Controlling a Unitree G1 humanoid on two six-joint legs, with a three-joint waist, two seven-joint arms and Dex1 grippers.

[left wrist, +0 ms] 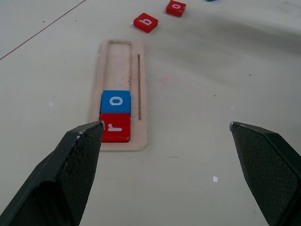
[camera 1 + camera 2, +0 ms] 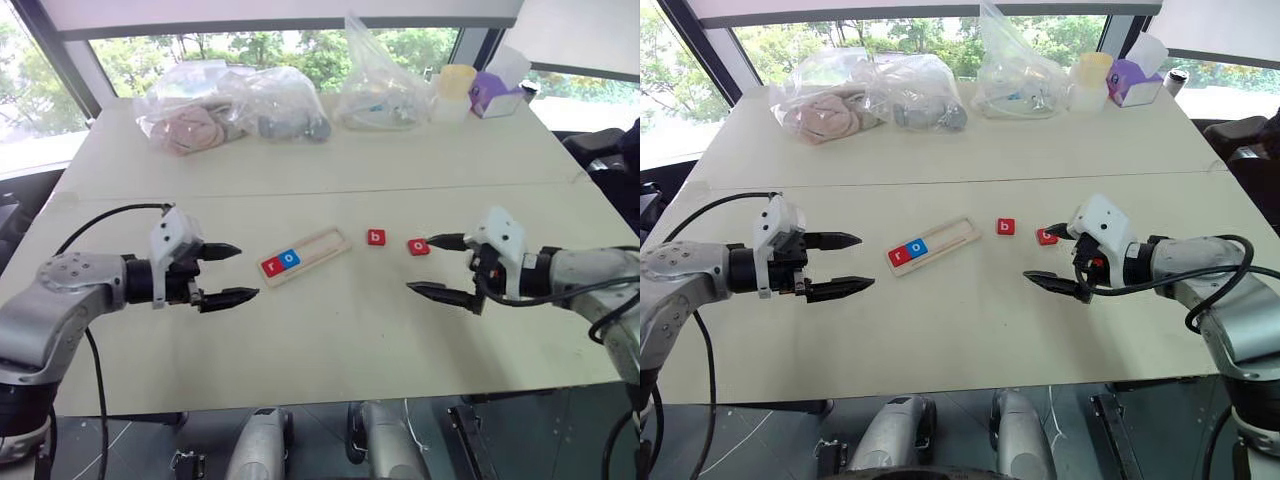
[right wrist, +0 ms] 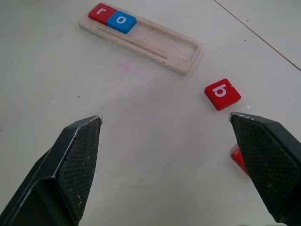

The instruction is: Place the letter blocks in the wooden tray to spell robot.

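Both hands were off the counter [image 2: 330, 330] when I checked, nothing held. L hand [image 2: 222, 272] sat just left of the wooden tray [image 2: 318, 250], fingers spread wide, aimed toward the tray's filled end. R hand [image 2: 437, 265] was fully open too, pointing in from the right; its upper finger tip sat right by the red "o" block [image 2: 418, 246], can't tell if touching. In the R wrist view that block was mostly hidden behind one finger [image 3: 265, 165].

Tray lay at a slant mid-counter. Two blocks were in the slot at its left end: red "r" block [image 2: 272, 265] outermost, blue "o" block [image 2: 290, 258] touching it. Rest of the slot was bare wood.

Red "b" block [image 2: 375, 237] lay loose on the counter, between tray and red "o", near both but apart.

A sliver of something blue [image 1: 210, 0] showed at the edge of the L wrist view past the red "o", too cropped to ID.

Far side of the counter: clear plastic bags [image 2: 232, 105] w/ misc stuff, a yellow-lidded container [image 2: 456, 92], purple tissue box [image 2: 497, 95].
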